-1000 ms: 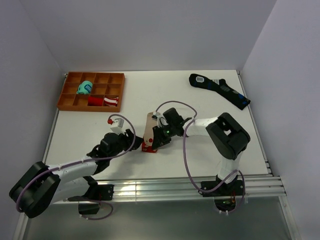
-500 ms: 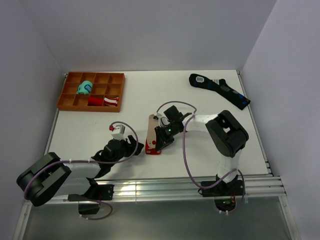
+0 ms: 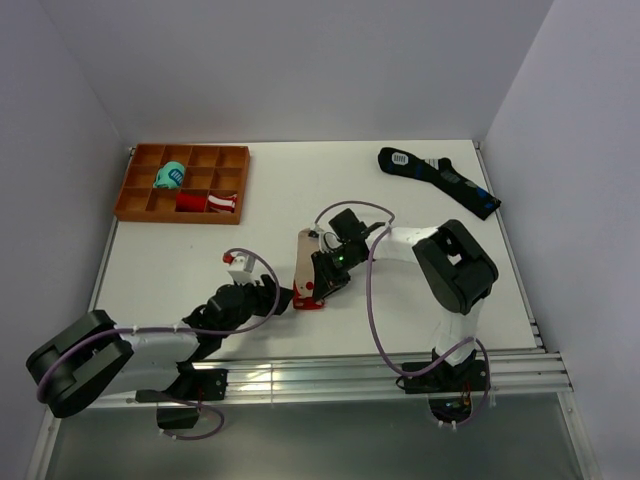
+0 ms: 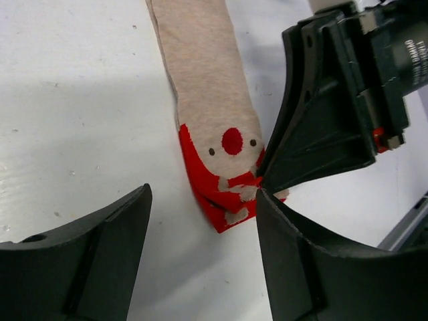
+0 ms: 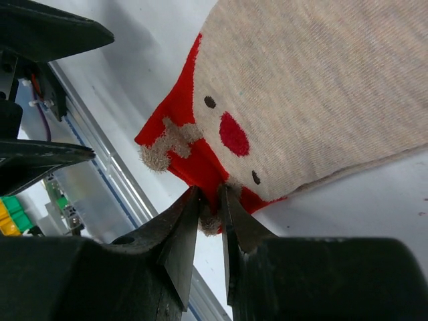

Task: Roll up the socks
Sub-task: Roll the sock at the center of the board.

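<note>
From my screen the socks [image 5: 321, 87] read as fine-knit cloth — matt beige with faint ribbing, and a red end with fuzzy tan patches. The counter [image 4: 67, 100] is smooth, matt white, flecked with a few small marks. The left gripper [image 4: 200, 204] has jaws of matt black plastic, slightly grainy; the right gripper [image 5: 208, 194] looks the same, dull and hard. The arm shells [image 3: 155, 345] look like white plastic with a soft sheen. The rail [image 3: 330, 378] is bare metal — brushed and reflective. The tray [image 3: 150, 216] is matt orange-brown; wood or plastic, I can't tell.
</note>
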### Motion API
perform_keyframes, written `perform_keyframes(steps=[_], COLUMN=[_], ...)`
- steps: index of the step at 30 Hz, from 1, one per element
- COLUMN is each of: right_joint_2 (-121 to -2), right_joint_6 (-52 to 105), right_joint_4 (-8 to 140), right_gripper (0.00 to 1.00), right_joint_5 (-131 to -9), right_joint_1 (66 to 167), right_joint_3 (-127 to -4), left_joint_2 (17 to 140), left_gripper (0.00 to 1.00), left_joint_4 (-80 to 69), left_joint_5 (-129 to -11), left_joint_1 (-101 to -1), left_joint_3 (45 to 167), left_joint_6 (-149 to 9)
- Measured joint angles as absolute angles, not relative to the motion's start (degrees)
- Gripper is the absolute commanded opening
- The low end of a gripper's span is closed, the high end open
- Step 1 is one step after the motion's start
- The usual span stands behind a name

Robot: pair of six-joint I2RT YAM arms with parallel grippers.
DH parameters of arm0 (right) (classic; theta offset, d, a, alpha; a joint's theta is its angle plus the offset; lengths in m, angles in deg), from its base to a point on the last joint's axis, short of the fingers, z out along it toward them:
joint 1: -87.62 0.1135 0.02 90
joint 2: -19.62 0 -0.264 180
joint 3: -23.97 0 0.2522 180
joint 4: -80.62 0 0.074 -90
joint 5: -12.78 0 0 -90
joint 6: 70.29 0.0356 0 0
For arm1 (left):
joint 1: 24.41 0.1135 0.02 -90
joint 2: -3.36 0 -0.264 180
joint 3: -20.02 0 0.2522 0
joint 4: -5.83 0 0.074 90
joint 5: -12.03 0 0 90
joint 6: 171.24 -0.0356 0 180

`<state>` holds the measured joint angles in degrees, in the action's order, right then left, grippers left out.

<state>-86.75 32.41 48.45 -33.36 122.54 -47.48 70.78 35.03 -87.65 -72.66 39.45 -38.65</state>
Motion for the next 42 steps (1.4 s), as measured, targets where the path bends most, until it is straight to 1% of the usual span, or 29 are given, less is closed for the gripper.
perform_keyframes(steps=[9,12,15,16,20,24,25,26,27,28,34,40,42], right_joint_2=[-85.48,-85.44,-85.44,-85.44,-85.44,-85.33,-85.18,-84.87,-84.43,-83.82,-76.32,-68.54,-65.44], right_joint_6=[31.21,31.17,31.19,31.19,31.37,31.41,31.43,31.43,31.41,31.43,31.34,30.49,30.38], right_joint_4=[47.79,47.94,47.94,47.94,47.99,48.25,48.36,48.58,48.91,49.28,53.41,59.62,61.58], right_gripper=[0.28,0.28,0.27,0.27,0.27,0.29,0.29,0.29,0.32,0.34,0.44,0.58,0.59], right_joint_5=[-36.00,-36.03,-36.00,-36.00,-36.00,-36.38,-36.70,-37.10,-37.49,-38.02,-45.32,-54.61,-57.29], right_joint_1=[122.50,122.50,122.50,122.50,122.50,122.50,122.50,122.52,122.52,122.54,124.79,129.60,131.02], right_joint_3=[-47.48,-47.48,-47.50,-47.50,-47.50,-47.48,-47.44,-47.33,-47.05,-46.70,-41.87,-35.33,-32.66], left_joint_2=[78.43,80.87,82.32,82.60,84.61,85.99,86.05,86.38,86.86,87.32,90.12,91.26,91.32], left_gripper=[0.62,0.57,0.49,0.44,0.31,0.29,0.27,0.24,0.17,0.01,0.00,0.00,0.00], left_joint_4=[30.50,28.32,26.48,26.13,22.72,20.36,19.90,19.49,19.05,18.00,10.94,5.61,4.21], left_joint_5=[-91.40,-92.19,-92.48,-92.50,-92.91,-92.93,-92.91,-92.91,-92.91,-92.93,-93.35,-93.35,-93.31], left_joint_1=[-73.60,-73.97,-74.45,-74.54,-74.85,-75.37,-75.46,-75.55,-75.61,-75.61,-75.66,-75.66,-75.63], left_joint_3=[46.97,49.72,51.49,51.74,53.42,54.62,54.95,55.39,56.02,56.83,62.75,66.38,67.06], left_joint_6=[-38.34,-38.41,-38.59,-38.54,-38.54,-38.72,-38.72,-38.67,-38.67,-38.61,-38.17,-37.58,-37.36])
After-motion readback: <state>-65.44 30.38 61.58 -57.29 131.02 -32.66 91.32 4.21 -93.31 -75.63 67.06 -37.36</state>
